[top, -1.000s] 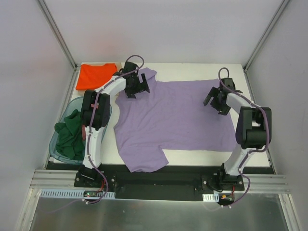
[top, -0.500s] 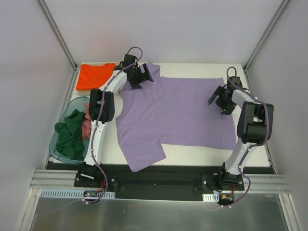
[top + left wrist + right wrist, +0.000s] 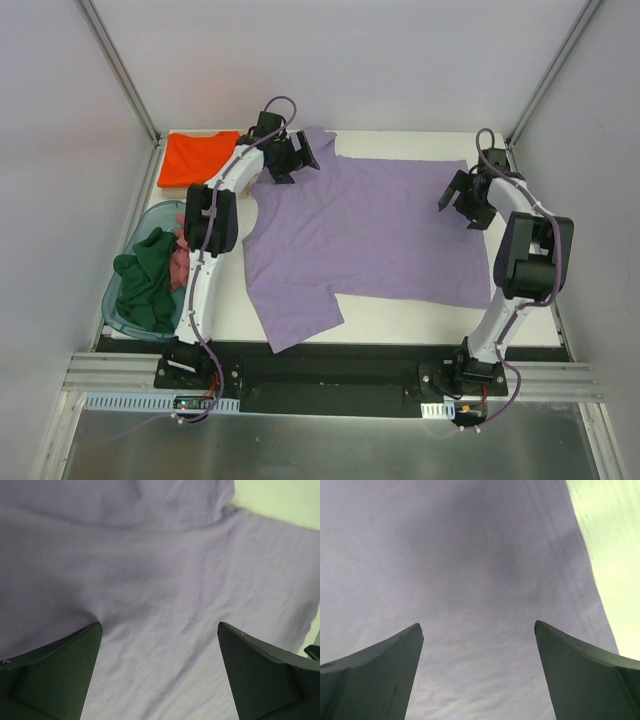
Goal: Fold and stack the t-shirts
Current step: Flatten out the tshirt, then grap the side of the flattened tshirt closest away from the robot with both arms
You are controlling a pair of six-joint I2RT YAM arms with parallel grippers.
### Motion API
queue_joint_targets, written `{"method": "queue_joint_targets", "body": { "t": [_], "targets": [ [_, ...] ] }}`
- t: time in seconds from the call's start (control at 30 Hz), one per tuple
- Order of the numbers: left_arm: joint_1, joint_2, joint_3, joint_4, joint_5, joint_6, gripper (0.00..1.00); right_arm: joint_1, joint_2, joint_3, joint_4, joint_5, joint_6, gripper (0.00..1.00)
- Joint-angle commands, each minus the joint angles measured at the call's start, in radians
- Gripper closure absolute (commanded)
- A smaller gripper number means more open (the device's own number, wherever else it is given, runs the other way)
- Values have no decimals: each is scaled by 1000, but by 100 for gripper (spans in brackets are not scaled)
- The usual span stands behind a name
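Though wrist cams just lavender tee (image 3: 165,605), overhead also orange tee (image 3: 200,157).

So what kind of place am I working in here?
Probably a lab robot cell, not a home: white panels on metal struts enclose the white table, the left arm and right arm are bolted to a black rail, and a lavender t-shirt lies spread flat.

The top external camera looks down from above and behind the arm bases (image 3: 185,365), taking in the whole white table (image 3: 400,318), near edge at the bottom. Each wrist camera sits close over the large lavender-purple cloth t-shirt (image 3: 360,230), facing down between its own dark fingers (image 3: 55,675): left at the shirt's far left, right at its far right edge. The overhead view contains both patches.
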Motion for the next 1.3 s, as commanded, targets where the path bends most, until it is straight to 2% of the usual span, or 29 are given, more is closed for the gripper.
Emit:
{"method": "queue_joint_targets", "body": {
  "t": [0.0,0.17,0.3,0.43,0.53,0.67,0.77,0.9,1.03,1.27],
  "targets": [
    [-4,-269,-132,-29,22,37,1,12,-251,-46,-57,62,-56,4],
    [-74,-662,-593,-31,-111,66,1,12,-541,-353,7,79,15,4],
    [-174,-1031,-1026,-29,-288,-7,1,12,-713,-580,70,41,67,4],
    [-292,-1291,-1354,-31,-385,-105,1,12,-795,-691,82,41,65,4],
    [-343,-1420,-1529,-46,-331,-185,3,12,-822,-714,75,41,50,4],
    [-404,-1537,-1677,-104,-264,-269,8,12,-841,-720,78,41,39,4],
    [-481,-1577,-1734,-130,-221,-322,13,12,-838,-719,78,41,41,4],
    [-591,-1561,-1761,-154,-192,-378,25,12,-841,-726,73,41,38,4],
    [-656,-1540,-1755,-157,-187,-411,34,12,-844,-728,70,52,35,4],
    [-677,-1485,-1764,-172,-216,-431,41,12,-830,-731,75,56,35,4]
  ]
}}
